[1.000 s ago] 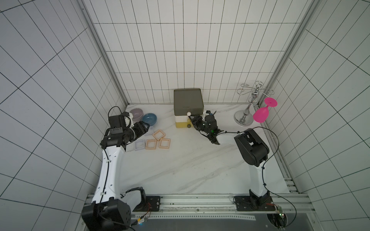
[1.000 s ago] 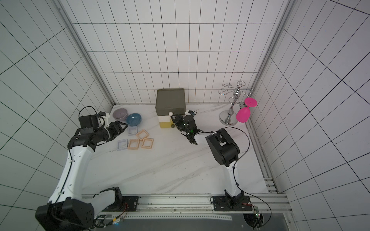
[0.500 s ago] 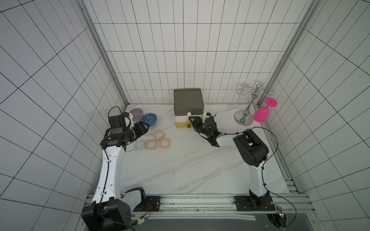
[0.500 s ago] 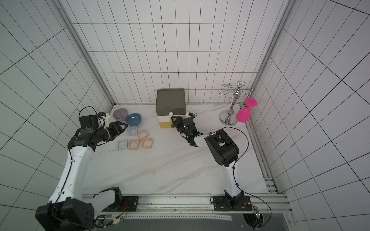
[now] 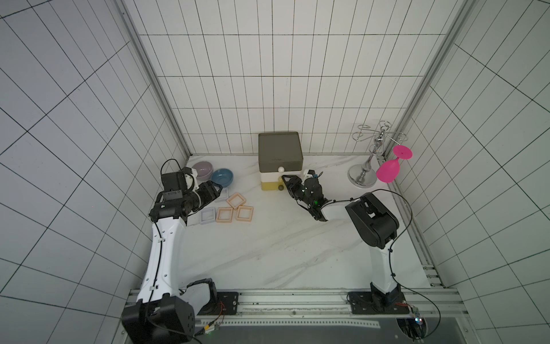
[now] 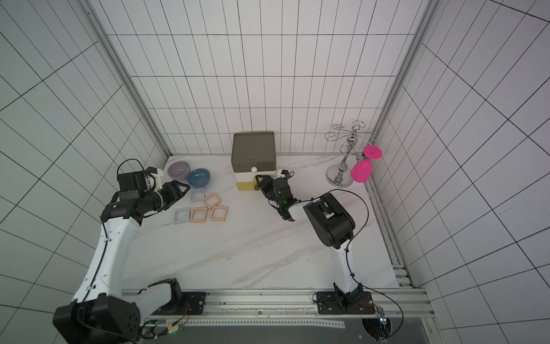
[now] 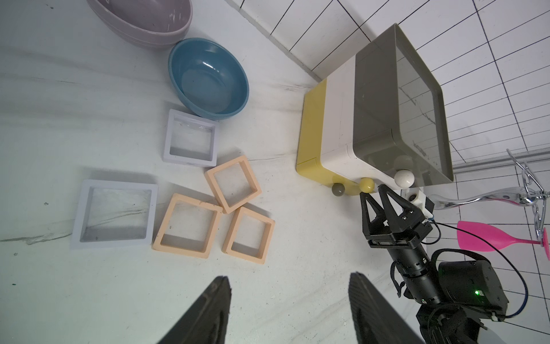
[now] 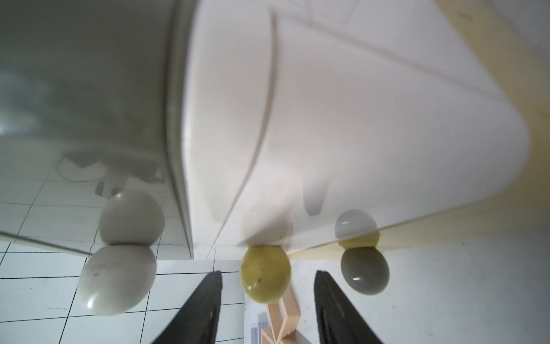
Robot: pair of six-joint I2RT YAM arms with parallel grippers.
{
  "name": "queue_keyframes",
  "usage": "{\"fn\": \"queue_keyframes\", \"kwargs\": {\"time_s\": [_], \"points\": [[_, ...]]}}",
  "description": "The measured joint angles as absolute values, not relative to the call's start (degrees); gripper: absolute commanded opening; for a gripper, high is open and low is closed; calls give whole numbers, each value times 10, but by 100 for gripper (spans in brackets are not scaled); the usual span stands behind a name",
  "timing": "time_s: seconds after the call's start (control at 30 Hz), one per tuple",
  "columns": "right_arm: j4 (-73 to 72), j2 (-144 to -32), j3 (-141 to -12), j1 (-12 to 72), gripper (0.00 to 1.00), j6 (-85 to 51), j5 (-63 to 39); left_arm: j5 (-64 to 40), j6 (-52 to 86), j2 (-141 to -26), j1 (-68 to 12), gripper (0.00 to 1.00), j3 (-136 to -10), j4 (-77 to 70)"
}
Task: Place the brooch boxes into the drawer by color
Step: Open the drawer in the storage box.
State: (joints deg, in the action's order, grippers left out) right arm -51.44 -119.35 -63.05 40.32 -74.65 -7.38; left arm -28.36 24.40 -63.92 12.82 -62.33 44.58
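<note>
White links point(image 5: 162, 247), black joints point(image 5: 373, 223), black cables point(image 5: 169, 159), green light point(image 7: 476, 292)

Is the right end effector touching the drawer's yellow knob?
Apart. The right wrist view shows the yellow knob between the right end effector's fingers, with gaps on both sides.

free: white marble tabletop point(image 5: 268, 253), 6 o'clock | blocked: olive-white-yellow plastic drawer chest point(image 5: 279, 150), 12 o'clock; chrome wire glass stand point(image 5: 360, 178), 2 o'clock

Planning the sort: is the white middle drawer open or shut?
Shut: in the left wrist view the white middle drawer sits flush with the grey tier above.
</note>
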Motion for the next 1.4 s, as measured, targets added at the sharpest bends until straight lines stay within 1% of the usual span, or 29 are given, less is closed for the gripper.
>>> {"fn": "queue_keyframes", "kwargs": {"time_s": [0.53,0.7,0.8,1.13,1.2,1.33,1.4], "points": [[-497,-1200,-655,414,49,-748,-65,-285,241,-639,128,67,-623,446],[-492,-1206,-665,413,47,-748,-55,-286,239,-640,128,67,-623,446],[-489,-1214,-674,412,44,-748,-50,-286,239,-641,128,67,-623,446],[-491,-1222,-683,412,43,-751,-48,-287,239,-645,128,67,-623,446],[-490,-1222,-683,412,39,-751,-48,-286,239,-645,129,67,-623,446],[-488,-1224,-683,412,26,-750,-47,-285,239,-645,129,67,-623,446],[-488,-1224,-683,413,24,-751,-47,-285,240,-645,129,67,-623,446]]}}
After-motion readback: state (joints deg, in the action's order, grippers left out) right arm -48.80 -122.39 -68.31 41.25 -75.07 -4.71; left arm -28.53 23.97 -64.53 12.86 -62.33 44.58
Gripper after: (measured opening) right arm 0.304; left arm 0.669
